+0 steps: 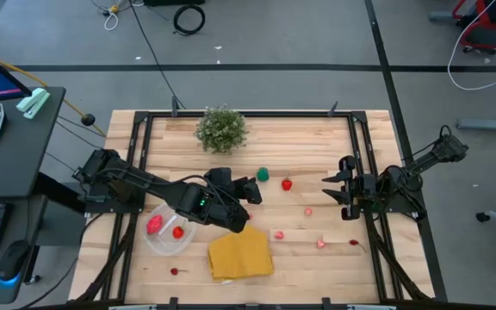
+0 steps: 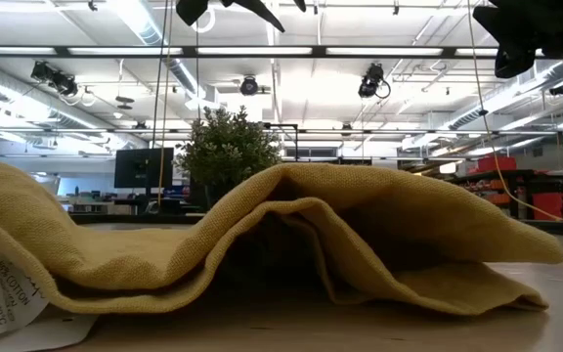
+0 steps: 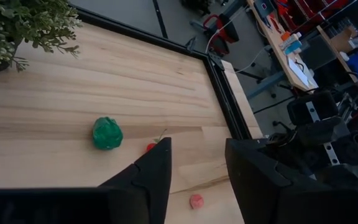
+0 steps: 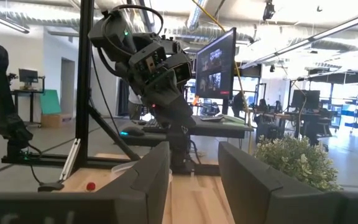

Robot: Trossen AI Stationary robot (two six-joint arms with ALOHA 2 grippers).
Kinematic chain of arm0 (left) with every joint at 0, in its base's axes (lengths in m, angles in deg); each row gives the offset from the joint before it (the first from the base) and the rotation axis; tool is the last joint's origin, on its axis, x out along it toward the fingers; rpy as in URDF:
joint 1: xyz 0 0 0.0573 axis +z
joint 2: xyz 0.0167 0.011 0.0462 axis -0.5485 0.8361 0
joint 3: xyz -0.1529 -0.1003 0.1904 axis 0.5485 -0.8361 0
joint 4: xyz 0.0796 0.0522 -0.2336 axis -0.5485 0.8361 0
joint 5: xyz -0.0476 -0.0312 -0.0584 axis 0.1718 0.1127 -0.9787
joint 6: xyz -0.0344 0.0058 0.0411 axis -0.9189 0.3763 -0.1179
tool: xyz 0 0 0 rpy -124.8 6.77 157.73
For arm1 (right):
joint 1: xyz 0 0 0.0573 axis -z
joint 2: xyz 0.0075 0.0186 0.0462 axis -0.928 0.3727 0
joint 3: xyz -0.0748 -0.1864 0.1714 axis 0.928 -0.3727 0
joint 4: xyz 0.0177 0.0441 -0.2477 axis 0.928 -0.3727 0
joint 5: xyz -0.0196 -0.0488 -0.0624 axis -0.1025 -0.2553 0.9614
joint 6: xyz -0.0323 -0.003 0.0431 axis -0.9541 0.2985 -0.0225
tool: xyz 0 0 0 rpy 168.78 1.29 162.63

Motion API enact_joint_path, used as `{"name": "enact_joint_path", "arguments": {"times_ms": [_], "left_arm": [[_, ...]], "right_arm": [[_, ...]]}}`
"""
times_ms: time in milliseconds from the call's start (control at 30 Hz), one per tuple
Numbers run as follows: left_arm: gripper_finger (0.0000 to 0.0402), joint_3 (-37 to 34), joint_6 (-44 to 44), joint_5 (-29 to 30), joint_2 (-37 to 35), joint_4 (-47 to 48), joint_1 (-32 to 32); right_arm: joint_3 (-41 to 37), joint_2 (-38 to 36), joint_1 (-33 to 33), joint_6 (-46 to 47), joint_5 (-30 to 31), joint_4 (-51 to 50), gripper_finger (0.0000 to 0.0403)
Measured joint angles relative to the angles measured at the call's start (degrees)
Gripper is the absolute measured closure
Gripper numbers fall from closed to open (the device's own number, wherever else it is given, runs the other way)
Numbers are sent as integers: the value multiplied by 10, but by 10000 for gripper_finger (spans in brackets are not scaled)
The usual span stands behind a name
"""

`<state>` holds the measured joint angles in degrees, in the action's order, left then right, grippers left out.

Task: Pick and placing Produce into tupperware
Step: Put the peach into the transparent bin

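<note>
The round clear tupperware (image 1: 158,244) sits on the table at the near left, with a pink piece (image 1: 154,225) and a red piece (image 1: 178,232) of produce lying in it. A green piece (image 1: 263,174) (image 3: 107,133) and a red piece (image 1: 287,183) lie on the wood mid-table. Several small pink and red pieces (image 1: 308,210) lie scattered to the right. My left gripper (image 1: 252,191) (image 3: 197,168) hangs open above the table, just short of the green piece, holding nothing. My right gripper (image 1: 327,188) (image 4: 194,168) waits open at the table's right side, pointing toward the left arm.
A folded yellow cloth (image 1: 240,255) (image 2: 281,240) lies beside the tupperware at the near edge. A bushy potted plant (image 1: 222,129) (image 3: 17,28) stands at the far middle. A small red piece (image 1: 175,271) lies near the front left. Black rails (image 1: 357,146) frame the table.
</note>
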<state>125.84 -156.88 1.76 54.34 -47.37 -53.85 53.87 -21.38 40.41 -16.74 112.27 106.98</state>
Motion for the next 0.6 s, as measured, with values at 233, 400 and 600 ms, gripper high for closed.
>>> {"name": "enact_joint_path", "arguments": {"times_ms": [233, 400, 600], "left_arm": [[256, 0, 0, 0, 0, 0, 0], [261, 0, 0, 0, 0, 0, 0], [258, 0, 0, 0, 0, 0, 0]], "right_arm": [[0, 0, 0, 0, 0, 0, 257], [0, 0, 0, 2, 0, 0, 257], [0, 0, 0, 20, -4, 0, 257]]}}
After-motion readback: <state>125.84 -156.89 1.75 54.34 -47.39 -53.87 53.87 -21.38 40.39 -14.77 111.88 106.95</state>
